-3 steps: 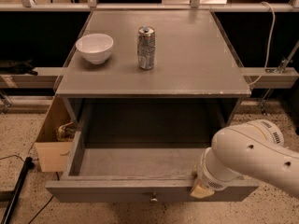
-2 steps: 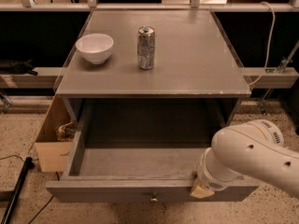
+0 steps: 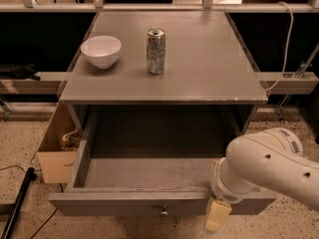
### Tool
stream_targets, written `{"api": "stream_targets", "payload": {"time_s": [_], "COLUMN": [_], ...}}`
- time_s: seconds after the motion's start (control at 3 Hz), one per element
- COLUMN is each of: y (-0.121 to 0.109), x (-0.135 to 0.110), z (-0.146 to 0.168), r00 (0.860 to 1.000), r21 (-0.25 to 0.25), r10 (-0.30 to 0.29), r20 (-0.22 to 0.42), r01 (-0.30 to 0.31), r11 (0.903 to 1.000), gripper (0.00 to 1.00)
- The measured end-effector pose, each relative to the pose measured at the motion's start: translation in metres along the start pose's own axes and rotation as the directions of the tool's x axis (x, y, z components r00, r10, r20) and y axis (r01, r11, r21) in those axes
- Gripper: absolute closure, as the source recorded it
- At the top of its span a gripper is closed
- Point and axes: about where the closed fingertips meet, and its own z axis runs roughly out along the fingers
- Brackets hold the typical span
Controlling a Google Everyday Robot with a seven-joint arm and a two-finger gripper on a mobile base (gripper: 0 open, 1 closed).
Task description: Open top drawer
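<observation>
The top drawer of the grey cabinet stands pulled far out toward me, its grey box interior bare. Its flat front runs along the bottom of the view, with the small round knob at its centre. My white arm comes in from the right and bends over the drawer's front right corner. My gripper hangs open at that front edge, to the right of the knob; one cream-coloured finger shows below the edge and the other above it. The lower drawers are out of view.
On the cabinet top stand a white bowl at the left and a silver can near the middle. An open cardboard box sits on the floor left of the drawer. A black pole lies at the lower left.
</observation>
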Motion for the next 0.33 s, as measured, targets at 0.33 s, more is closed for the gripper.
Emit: {"api": "stream_targets", "payload": {"time_s": [0.33], "y": [0.0000], "x": [0.0000], "z": [0.0000], "r00": [1.000], "r21": [0.000], "r10": [0.000], "r20": [0.000], "r01": [0.000], "r11": [1.0000], "gripper": [0.00]}}
